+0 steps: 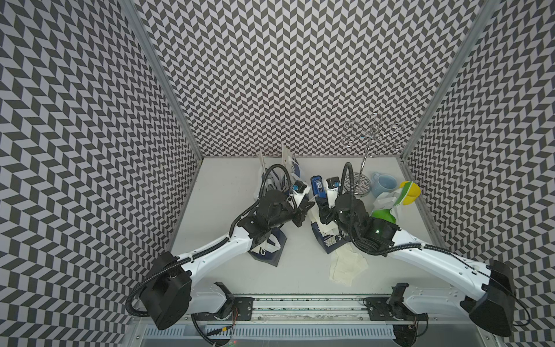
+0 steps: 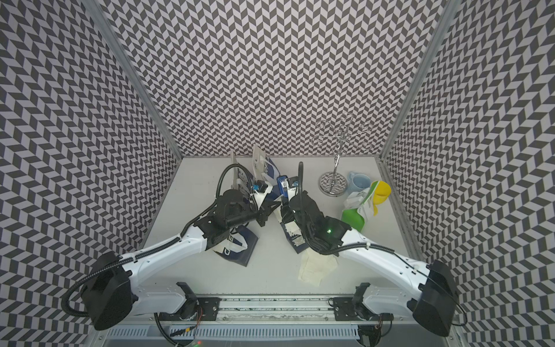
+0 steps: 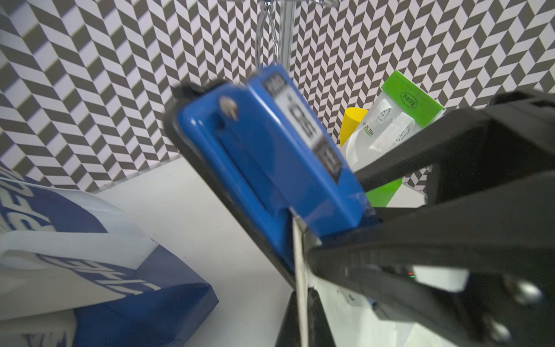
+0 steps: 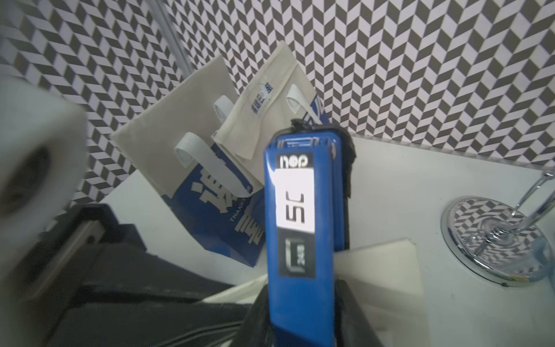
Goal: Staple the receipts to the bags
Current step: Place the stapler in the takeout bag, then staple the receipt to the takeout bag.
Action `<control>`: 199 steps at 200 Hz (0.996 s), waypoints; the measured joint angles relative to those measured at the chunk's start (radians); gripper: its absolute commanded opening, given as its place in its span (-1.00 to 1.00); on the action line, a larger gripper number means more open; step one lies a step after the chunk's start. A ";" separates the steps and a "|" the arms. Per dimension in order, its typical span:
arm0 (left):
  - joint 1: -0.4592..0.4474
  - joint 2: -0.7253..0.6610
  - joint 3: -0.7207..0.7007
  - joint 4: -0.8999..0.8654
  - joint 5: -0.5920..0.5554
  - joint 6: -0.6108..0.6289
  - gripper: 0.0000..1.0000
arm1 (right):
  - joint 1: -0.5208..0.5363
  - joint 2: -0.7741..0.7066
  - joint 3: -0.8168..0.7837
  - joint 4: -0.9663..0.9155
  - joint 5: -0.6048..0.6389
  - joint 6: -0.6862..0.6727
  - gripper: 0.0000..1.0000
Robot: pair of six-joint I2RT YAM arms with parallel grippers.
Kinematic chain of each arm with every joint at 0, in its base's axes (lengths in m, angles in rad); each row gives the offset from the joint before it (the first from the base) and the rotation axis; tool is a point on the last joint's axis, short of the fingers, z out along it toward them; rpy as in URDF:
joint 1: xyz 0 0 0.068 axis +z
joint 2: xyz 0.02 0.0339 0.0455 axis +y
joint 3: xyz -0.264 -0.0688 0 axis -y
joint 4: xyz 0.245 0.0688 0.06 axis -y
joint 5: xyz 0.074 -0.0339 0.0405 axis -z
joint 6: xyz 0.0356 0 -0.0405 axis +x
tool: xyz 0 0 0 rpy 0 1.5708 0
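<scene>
Loose receipts (image 1: 348,267) behind your right jaws: unstapled. Right jaws clasp stapler (image 4: 303,210); left jaws pinch one slip (image 3: 300,270). Bags (image 4: 216,210) beyond: seemingly done.

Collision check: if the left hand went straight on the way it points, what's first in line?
The blue stapler, held in the right hand, looks first; the left hand, shut on a pale sheet, points at its mouth. Gap unclear.
</scene>
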 measured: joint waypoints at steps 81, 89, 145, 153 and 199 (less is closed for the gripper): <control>0.006 -0.120 -0.154 0.157 0.097 0.116 -1.00 | 0.006 -0.106 0.017 -0.034 -0.034 -0.094 0.60; 0.006 -0.132 -0.158 0.154 0.110 0.137 -1.00 | 0.005 -0.134 0.017 -0.041 -0.032 -0.130 0.67; 0.037 -0.193 -0.158 0.125 0.243 0.254 -1.00 | -0.002 -0.354 0.017 -0.105 -0.225 -0.399 0.80; 0.043 -0.198 -0.158 0.114 0.262 0.265 -1.00 | -0.002 -0.365 0.022 -0.131 -0.252 -0.428 0.79; 0.060 -0.210 -0.143 -0.007 0.381 0.370 -1.00 | -0.002 -0.351 0.039 -0.257 -0.323 -0.546 0.83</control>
